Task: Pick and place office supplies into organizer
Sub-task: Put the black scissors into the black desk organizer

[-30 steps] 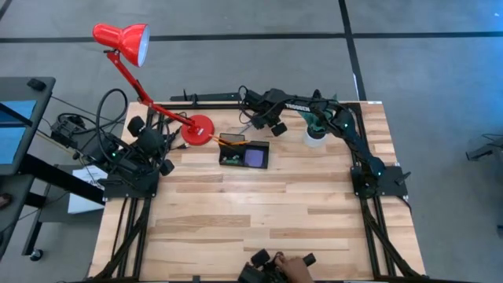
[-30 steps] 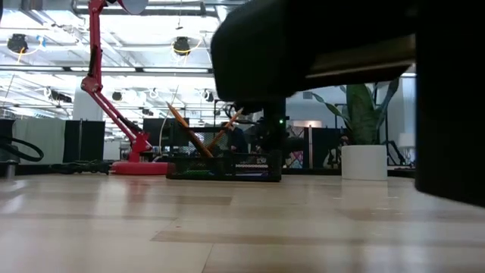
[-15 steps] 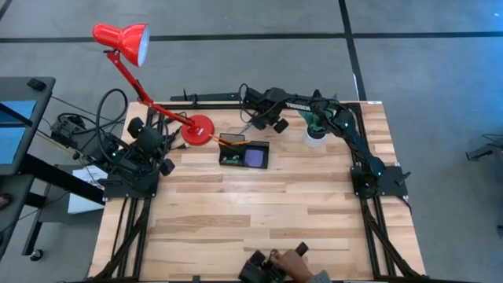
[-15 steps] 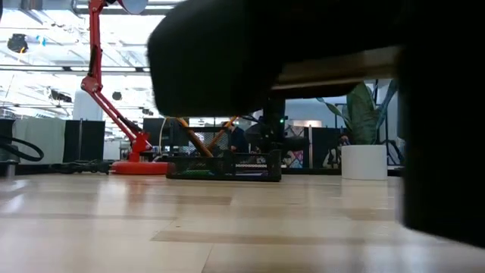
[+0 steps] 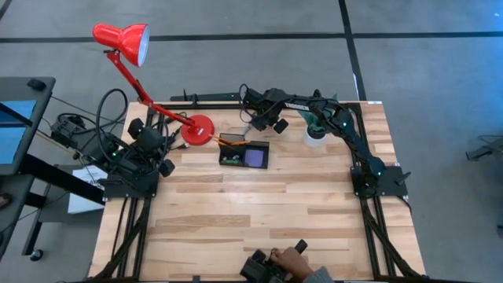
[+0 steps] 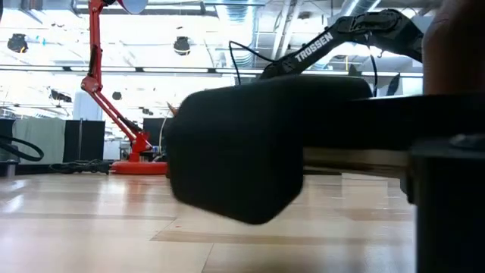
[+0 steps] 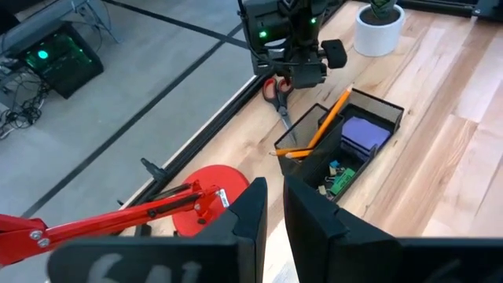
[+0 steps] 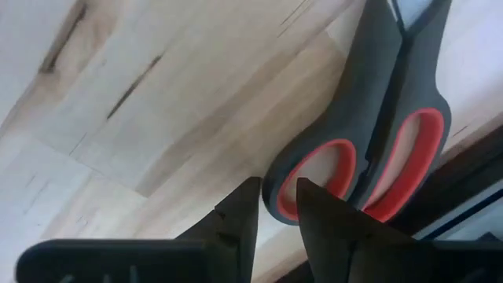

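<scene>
At the far edge of the desk (image 5: 259,212), just behind the black tray (image 5: 244,154), the right pincer (image 5: 257,123) hangs low over the scissors (image 7: 277,93). In the right wrist view its two dark fingers (image 8: 240,212) stand a little apart around one handle loop of the scissors (image 8: 369,149), so it looks like it is about to pinch that loop, though I cannot be sure the grip will be firm. The scissors could slip or swing if only one thin loop is held, and the point could drag along the wood. The pencils (image 7: 326,119) lean out of the tray close by, so a swinging blade could knock them over or push the tray. The scissors lie very near the desk's far edge, so a bad nudge could send them off. The left pincer (image 7: 271,200) waits at the left side of the desk, its fingers close together with nothing between them. Its wrist view shows the purple notepad (image 7: 363,134) and small green bits sitting inside the tray, and the scissors lying flat behind it. The low view is mostly blocked by a big dark shape, so it shows only the red lamp (image 6: 102,83) and part of the right arm. A person's hand (image 5: 297,263) shows at the near edge in the top view.
</scene>
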Motion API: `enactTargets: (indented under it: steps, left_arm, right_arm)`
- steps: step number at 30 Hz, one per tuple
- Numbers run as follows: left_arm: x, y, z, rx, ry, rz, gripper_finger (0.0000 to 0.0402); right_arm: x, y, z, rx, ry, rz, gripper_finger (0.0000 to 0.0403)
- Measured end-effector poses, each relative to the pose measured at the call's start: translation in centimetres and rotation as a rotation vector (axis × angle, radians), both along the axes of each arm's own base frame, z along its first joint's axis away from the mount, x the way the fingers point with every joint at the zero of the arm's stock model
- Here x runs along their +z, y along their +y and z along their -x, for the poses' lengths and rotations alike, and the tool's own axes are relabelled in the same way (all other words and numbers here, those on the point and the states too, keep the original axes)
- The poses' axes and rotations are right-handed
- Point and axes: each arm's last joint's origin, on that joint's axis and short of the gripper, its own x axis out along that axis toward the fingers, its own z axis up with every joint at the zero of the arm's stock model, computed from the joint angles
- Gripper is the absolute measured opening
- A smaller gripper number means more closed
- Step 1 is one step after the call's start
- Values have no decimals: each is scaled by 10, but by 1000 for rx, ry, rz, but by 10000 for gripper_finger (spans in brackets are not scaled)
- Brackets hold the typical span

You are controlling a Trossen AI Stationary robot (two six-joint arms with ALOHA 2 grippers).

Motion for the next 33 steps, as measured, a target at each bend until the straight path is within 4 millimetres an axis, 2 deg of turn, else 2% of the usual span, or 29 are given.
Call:
enactTargets:
  steps: [4,9,18,21,25,30,33]
  left_arm:
    - [0,0,0,1,-1,-7,36]
    - [0,0,0,3,-5,-16,36]
    - [0,0,0,-13,14,-32,36]
    - [0,0,0,-16,17,-35,36]
    - [0,0,0,-16,17,-35,36]
    - [1,1,0,-13,11,-58,36]
    - [1,1,0,20,-29,-39,36]
  right_arm:
    - [0,2,-1,6,-10,-17,76]
    - [0,9,-4,2,12,8,14]
    - [7,22,-6,-178,52,168,5]
    - [31,28,-6,-195,31,252,3]
    - [61,45,-8,-191,11,368,3]
    - [109,78,-5,-244,-87,455,1]
    - [127,102,-2,-247,-109,494,1]
